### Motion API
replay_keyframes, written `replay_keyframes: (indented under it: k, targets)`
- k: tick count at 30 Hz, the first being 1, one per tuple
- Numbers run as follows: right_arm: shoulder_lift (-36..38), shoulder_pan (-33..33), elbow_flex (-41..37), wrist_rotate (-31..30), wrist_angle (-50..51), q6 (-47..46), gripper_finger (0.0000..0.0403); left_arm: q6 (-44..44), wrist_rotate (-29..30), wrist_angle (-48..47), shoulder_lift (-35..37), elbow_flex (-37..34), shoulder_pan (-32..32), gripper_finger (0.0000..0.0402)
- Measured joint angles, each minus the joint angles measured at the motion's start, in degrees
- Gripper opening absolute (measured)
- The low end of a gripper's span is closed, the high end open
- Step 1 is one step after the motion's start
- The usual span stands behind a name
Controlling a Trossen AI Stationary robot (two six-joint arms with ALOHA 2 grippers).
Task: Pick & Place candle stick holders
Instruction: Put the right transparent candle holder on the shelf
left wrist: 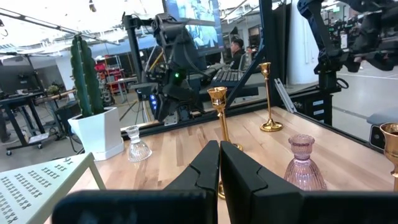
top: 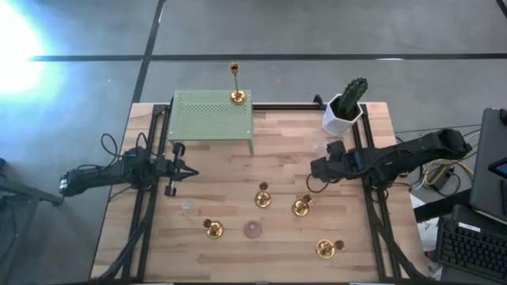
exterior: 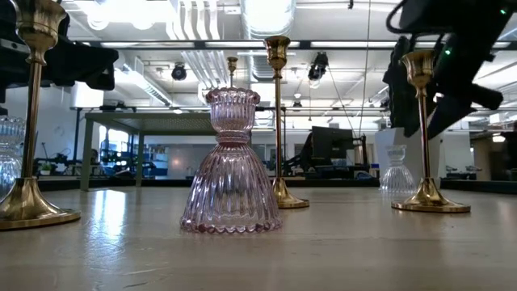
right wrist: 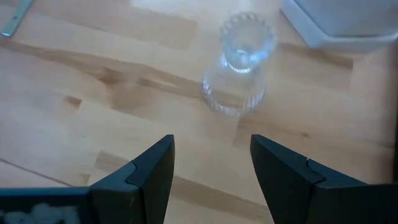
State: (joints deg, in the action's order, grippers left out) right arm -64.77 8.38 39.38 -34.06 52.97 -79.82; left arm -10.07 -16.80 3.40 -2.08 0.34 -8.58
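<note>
Wooden tabletop (top: 238,170) holds scattered holders; the right pincer (right wrist: 211,168), half open and empty, should straddle the clear glass holder (right wrist: 239,62) squarely, while the left pincer (left wrist: 219,168) waits shut.

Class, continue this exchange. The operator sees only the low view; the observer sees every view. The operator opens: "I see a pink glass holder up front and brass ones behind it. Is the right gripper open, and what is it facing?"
Observer: The right gripper is open and empty, with a clear glass holder standing just ahead of its fingers.
Operator: And the left gripper?
Observer: The left gripper is shut and empty, at the table's left side, near the green stand.
Operator: Is anything on that stand?
Observer: One tall brass holder stands at its far right corner.
</note>
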Motion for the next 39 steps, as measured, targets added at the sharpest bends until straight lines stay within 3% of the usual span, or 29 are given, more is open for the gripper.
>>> replay_keyframes:
  k: [8, 13, 20, 29, 39]
  targets:
    - [0.0, 4.24, -10.27, -13.56, -18.22, -0.29, 0.0203, -0.01, 0.0, 0.0, 0.0, 0.0, 0.0, 0.0019]
    - [0.0, 3.8, -16.05, -14.43, -25.53, -0.14, 0.0203, 0.0, 0.0, 0.0, 0.02, 0.0, 0.01, 0.0019]
    - [-0.03, 3.24, -23.6, -20.36, -39.25, -0.97, 0.0203, 0.0, 0.0, 0.0, 0.01, -0.02, 0.01, 0.0019]
    - [-0.04, -1.97, -28.63, -19.34, -53.63, 9.42, 0.0231, 0.01, 0.02, 0.0, 0.01, 0.0, 0.02, 0.0019]
    - [-0.04, -8.66, -28.71, -19.04, -55.44, 16.72, 0.0264, 0.0, 0.02, 0.0, 0.0, 0.0, 0.0, 0.0019]
